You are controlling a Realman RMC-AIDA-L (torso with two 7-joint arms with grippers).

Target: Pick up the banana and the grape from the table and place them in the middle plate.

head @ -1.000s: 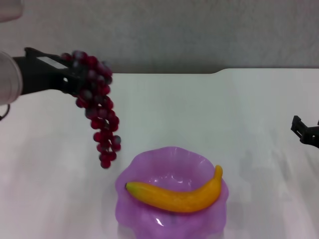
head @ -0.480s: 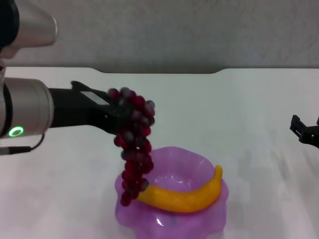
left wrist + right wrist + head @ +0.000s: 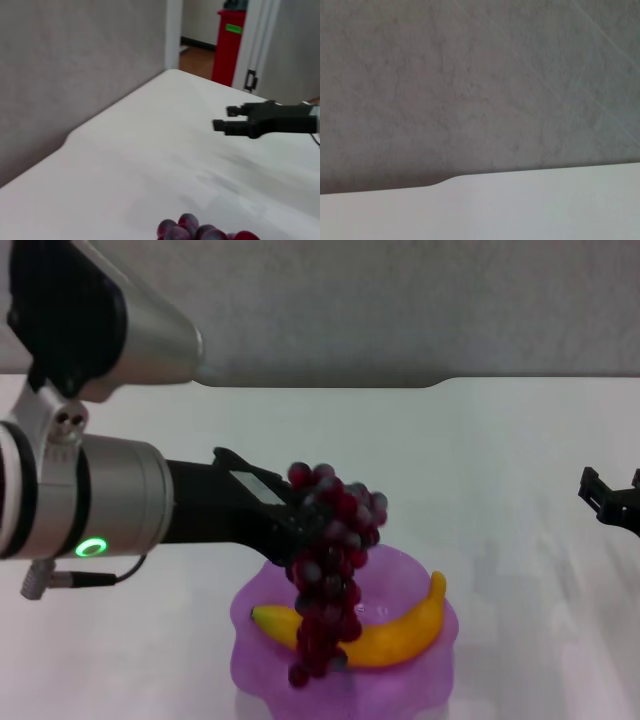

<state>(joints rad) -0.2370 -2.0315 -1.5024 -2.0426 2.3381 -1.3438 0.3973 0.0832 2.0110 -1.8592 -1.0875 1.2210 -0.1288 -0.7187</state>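
My left gripper reaches in from the left with its fingers clamped on the top of the grape, and the bunch hangs down from them over the middle plate, its lowest berries dangling in front of the banana that lies across that purple dish. Far to the right, my right gripper sits near the edge of the table, well apart from the plate, fingers parted with nothing between them.

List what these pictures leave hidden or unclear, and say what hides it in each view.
- Left gripper fingertips: head view, buried in the grapes.
- Middle of the banana: head view, behind the grapes.
- Near rim of the plate: cut off by the picture edge.
- Right gripper: cropped.
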